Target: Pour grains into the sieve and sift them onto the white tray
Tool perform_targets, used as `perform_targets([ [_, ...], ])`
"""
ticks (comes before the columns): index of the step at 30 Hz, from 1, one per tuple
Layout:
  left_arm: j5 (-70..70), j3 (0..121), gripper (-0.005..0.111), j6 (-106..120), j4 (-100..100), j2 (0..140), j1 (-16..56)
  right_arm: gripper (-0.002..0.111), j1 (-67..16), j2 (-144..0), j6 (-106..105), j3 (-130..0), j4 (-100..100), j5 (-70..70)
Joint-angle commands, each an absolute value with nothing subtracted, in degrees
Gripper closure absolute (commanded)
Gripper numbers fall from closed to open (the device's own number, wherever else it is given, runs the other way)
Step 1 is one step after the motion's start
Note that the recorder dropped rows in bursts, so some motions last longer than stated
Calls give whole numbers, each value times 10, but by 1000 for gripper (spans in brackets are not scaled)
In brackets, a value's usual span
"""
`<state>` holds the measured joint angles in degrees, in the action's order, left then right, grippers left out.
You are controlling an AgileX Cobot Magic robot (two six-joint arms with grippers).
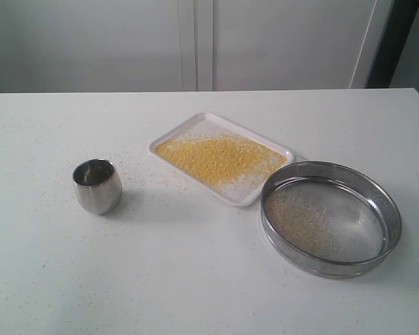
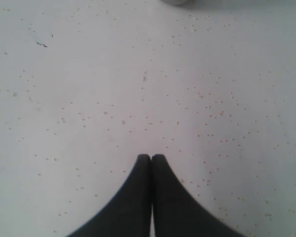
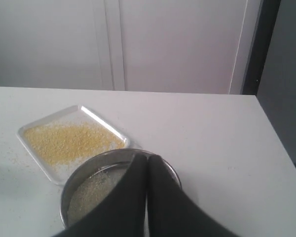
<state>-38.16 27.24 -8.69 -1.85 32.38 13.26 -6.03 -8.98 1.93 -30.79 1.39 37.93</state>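
Judging by how things lie, the sifting looks done. The grains (image 1: 216, 157) form a yellow layer in the white tray (image 1: 246, 192) at the middle of the desk (image 1: 195, 286). The sieve (image 1: 314, 264) sits flat at the tray's 4 o'clock, its rim touching or just beside the tray's near corner, with only a thin pale residue on the mesh. The steel cup (image 1: 97, 187) stands upright at the tray's 8 o'clock, well apart.

What is left for me, I think, is to keep clear. I should lift straight away rather than sweep sideways, so I neither knock the sieve into the tray nor drag the stray granules across the desk.

My right gripper (image 3: 148, 158) has its fingers pressed together on nothing and is held high, well short of the sieve, with the tray beyond it. My left gripper (image 2: 151, 158) is likewise closed and empty, over bare desk speckled with stray granules. Neither arm shows in the exterior view.
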Motion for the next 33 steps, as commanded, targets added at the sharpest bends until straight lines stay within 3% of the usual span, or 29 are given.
perform_targets([
  [1,-386,268,107,-88,-21,320,135,108,-63,-49,17,-306,13,375],
  [33,-386,268,107,-88,-21,320,135,108,-63,0,17,-19,-60,224],
])
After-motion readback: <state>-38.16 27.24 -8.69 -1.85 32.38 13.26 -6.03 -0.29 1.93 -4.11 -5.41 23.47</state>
